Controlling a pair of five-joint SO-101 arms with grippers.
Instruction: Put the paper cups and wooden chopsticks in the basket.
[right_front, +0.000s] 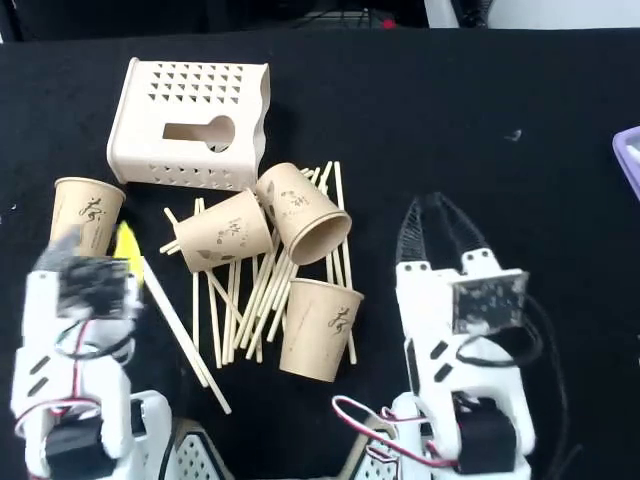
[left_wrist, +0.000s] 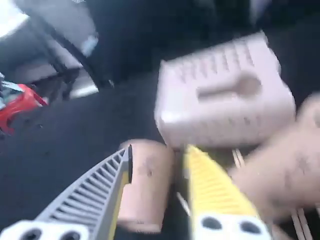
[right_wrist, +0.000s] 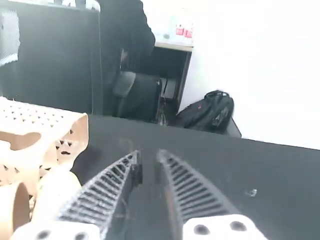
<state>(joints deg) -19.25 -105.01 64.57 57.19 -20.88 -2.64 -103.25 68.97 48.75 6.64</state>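
On the black table, on the side away from the arms: basket, one, the largest item. It lies on its side with the handle cut-out wall uppermost. Which way its mouth faces cannot be told.

Left gripper, one. It sits near the basket's left corner, on the arms' side of it. Its grey and yellow fingers are spread high above a cup, with a gap showing beside the yellow one. It is moving above the cup, not clamped.

Right gripper, one. It stands well apart from the basket, off to its right. Its fingers are narrowly parted and carry nothing, moving while the other arm works.

Paper cups, four, all outside the basket:
- Far-left cup lies just below the basket's left corner, with the left fingers high above it.
- Two tipped cups lie close against the basket's near wall, resting on the sticks.
- Fourth cup sits farther from the basket, toward the arms.

Wooden chopsticks, many. They are fanned loosely under and between the three right-hand cups, so they are probably easier to gather once those cups are lifted off.
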